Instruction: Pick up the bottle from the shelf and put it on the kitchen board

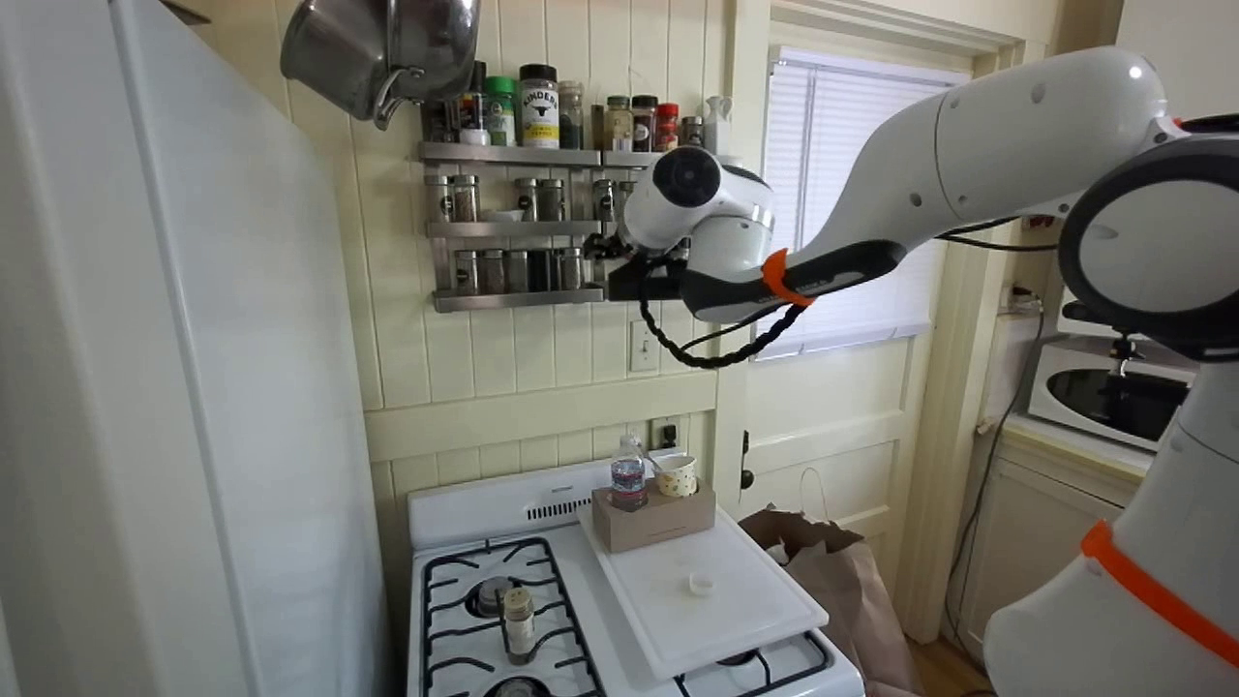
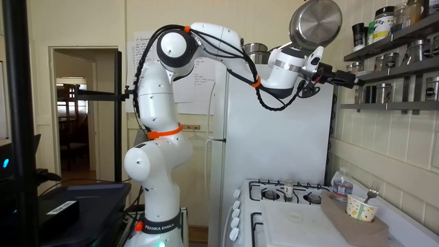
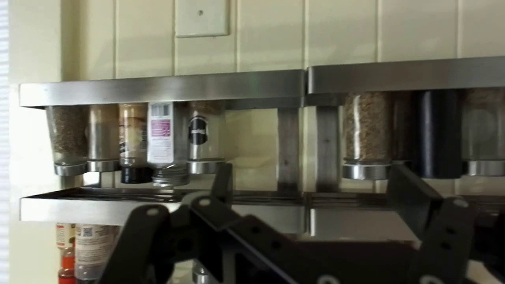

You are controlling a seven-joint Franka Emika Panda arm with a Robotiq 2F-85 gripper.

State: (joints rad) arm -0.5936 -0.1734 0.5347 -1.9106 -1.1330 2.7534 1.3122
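The arm point(image 1: 953, 160) is pointing at the wall, with the end effector point(image 3: 311, 183) hovering close in front of the shelf point(image 1: 513, 229), around the middle and lower tiers. Its fingers point(image 3: 412, 197) are standing wide apart, holding nothing; rails and wall are showing through the gap. Touching the shelf or not, cannot tell.

The jars point(image 1: 494, 273) are standing on all three tiers; which one the task is asking for, cannot tell. The wrist view is running upside down, so lids are pointing down. There, one fingertip is showing between a brown jar point(image 3: 367, 128) and a black jar point(image 3: 438, 134), the other beside a round-labelled jar point(image 3: 207, 138).

The board point(image 1: 745, 581) is lying on the stove point(image 1: 590, 581), covering part of a burner side. A box point(image 1: 653, 528) is sitting at its wall end, with a clear bottle point(image 1: 629, 474) and a spotted cup point(image 1: 677, 477) standing in or on it, unclear which. A fork point(image 2: 372, 191) is leaning in the cup. A small whitish ring point(image 1: 701, 585) is lying on the board, apart from the box.

A shaker point(image 1: 519, 620) is standing upright on the grate point(image 1: 577, 620) beside the board. A fridge point(image 2: 277, 137) is standing by the stove. Metal cookware point(image 1: 334, 53) is hanging up high, overlapping the shelf's top corner in an exterior view.
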